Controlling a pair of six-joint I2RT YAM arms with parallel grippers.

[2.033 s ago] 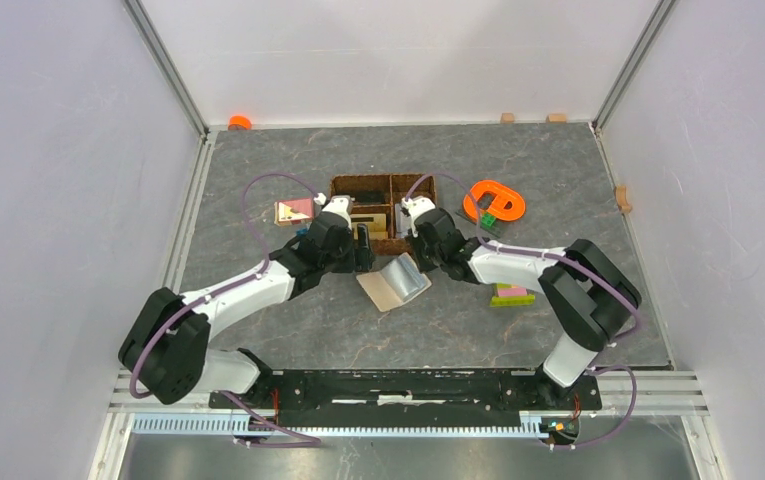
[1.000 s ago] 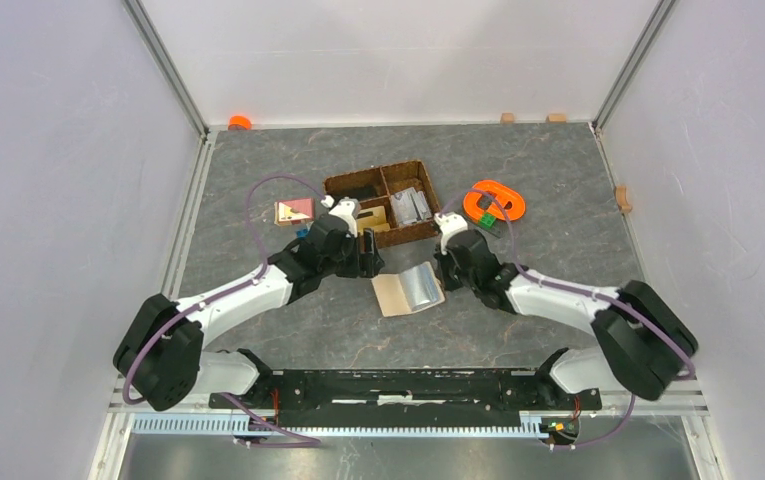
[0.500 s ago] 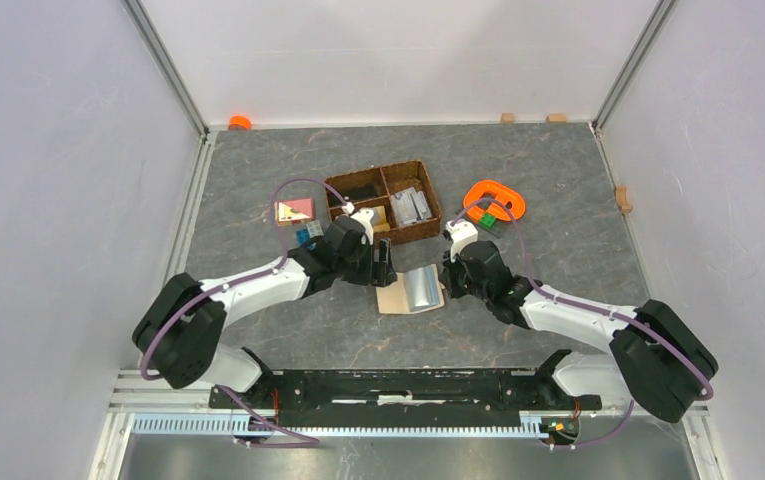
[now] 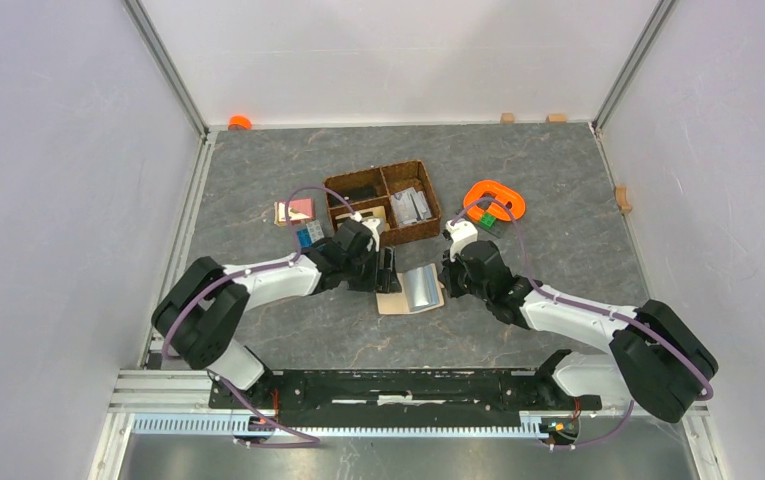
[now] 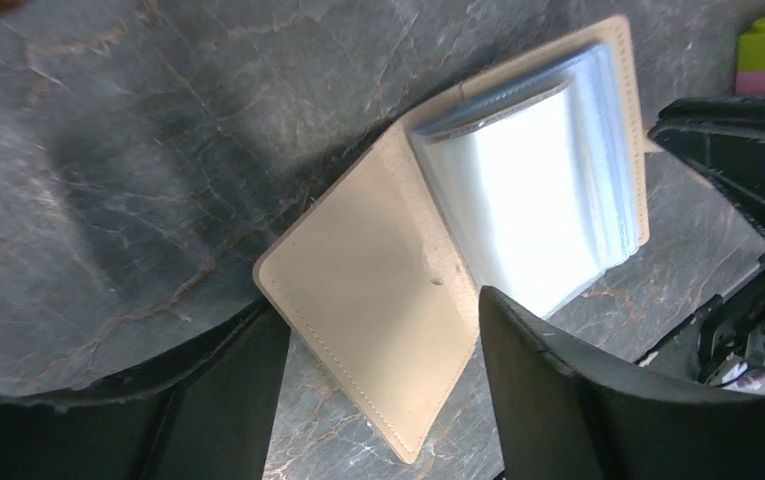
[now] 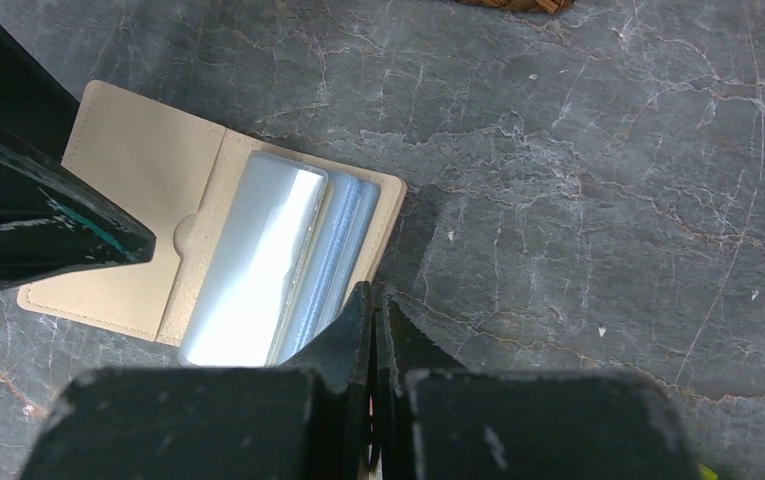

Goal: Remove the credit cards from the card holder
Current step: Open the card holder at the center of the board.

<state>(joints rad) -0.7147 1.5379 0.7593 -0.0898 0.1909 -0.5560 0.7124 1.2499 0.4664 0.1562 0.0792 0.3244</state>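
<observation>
Got left claw point(image 4: 388, 272) spread wide over the beige flap of the card holder point(image 4: 413, 290), nothing pinched, holder lying open on the table point(image 4: 558, 180) near the basket point(image 4: 434, 205), & right claw point(image 4: 447, 281) pressed shut w/ tips at its right edge.

Beige card holder point(image 4: 392, 300), opened flat near the middle of the surface point(image 4: 288, 335); bare flap toward 9 o'clock, glossy clear sleeves point(image 4: 422, 287) stacked toward 3 o'clock.
</observation>
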